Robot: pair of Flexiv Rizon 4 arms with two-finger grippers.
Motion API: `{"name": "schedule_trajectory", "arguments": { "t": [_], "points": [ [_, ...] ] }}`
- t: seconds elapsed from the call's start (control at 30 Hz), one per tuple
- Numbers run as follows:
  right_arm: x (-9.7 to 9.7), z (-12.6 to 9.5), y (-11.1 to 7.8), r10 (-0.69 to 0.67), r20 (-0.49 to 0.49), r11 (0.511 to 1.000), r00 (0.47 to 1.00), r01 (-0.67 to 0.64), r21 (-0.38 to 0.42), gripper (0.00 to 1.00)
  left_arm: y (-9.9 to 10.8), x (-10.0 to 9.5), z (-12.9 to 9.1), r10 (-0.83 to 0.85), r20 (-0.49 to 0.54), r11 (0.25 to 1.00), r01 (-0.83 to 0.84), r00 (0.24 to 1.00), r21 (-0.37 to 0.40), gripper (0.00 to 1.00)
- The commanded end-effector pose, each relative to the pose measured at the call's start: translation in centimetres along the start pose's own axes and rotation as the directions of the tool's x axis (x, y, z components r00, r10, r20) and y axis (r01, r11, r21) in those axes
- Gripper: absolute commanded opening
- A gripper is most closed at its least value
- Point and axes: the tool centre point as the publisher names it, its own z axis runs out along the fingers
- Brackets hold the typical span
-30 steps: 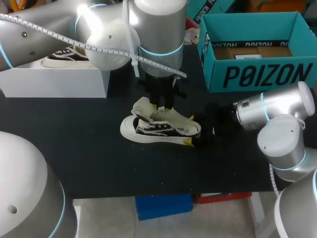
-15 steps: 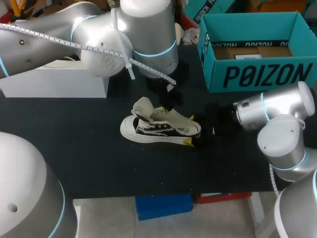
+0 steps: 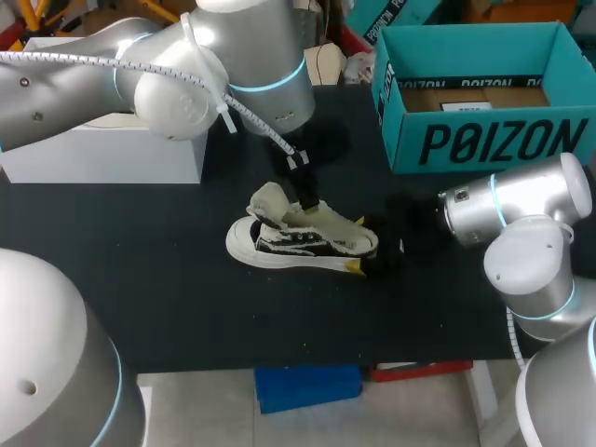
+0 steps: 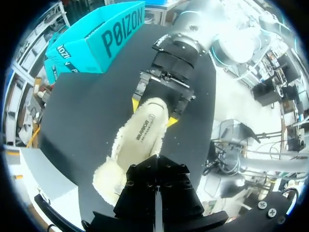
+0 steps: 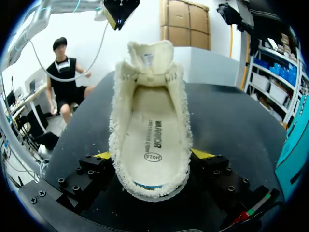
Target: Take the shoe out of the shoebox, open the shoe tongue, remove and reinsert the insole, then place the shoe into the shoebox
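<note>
A white low shoe (image 3: 296, 240) with black side panels and fleecy lining lies on its sole mid-table. Its tongue (image 5: 147, 56) stands pulled up, and the cream insole (image 5: 153, 140) shows inside. My right gripper (image 3: 359, 267) is shut on the heel, a yellow-tipped finger (image 5: 201, 154) on each side of it. My left gripper (image 3: 307, 197) hangs shut and empty just above the shoe's opening; in the right wrist view this left gripper (image 5: 119, 10) is above the tongue. From the left wrist view the shoe (image 4: 143, 137) lies below its own closed black fingers (image 4: 145, 174).
The open teal shoebox (image 3: 475, 140) stands at the back right, also the teal shoebox (image 4: 101, 38) beyond the shoe. A white box (image 3: 102, 154) with another shoe on it sits at the back left. Bare black tabletop (image 3: 186, 307) lies in front.
My left gripper has closed, and its wrist has turned almost in place, leaving the fingers slanted above the shoe. Shoe and right arm have not moved.
</note>
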Motion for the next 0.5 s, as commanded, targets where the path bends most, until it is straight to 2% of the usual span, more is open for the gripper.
{"name": "schedule_trajectory", "arguments": {
  "t": [0.03, 0.5],
  "points": [
    [-0.1, 0.3, -0.2, 0.002, 0.001, 1.000, 1.000, -0.002, 0.001, 0.00, -1.0, -1.0, 0.2, 0.090, -0.031, 0.995, -0.091, 0.995, -0.027, 0.00],
    [-0.1, 0.3, -0.2, 0.002, 0.001, 1.000, 1.000, -0.002, 0.001, 0.00, -1.3, -2.7, 4.8, 0.106, -0.105, 0.992, -0.112, 0.989, -0.053, 0.00]
  ]
}}
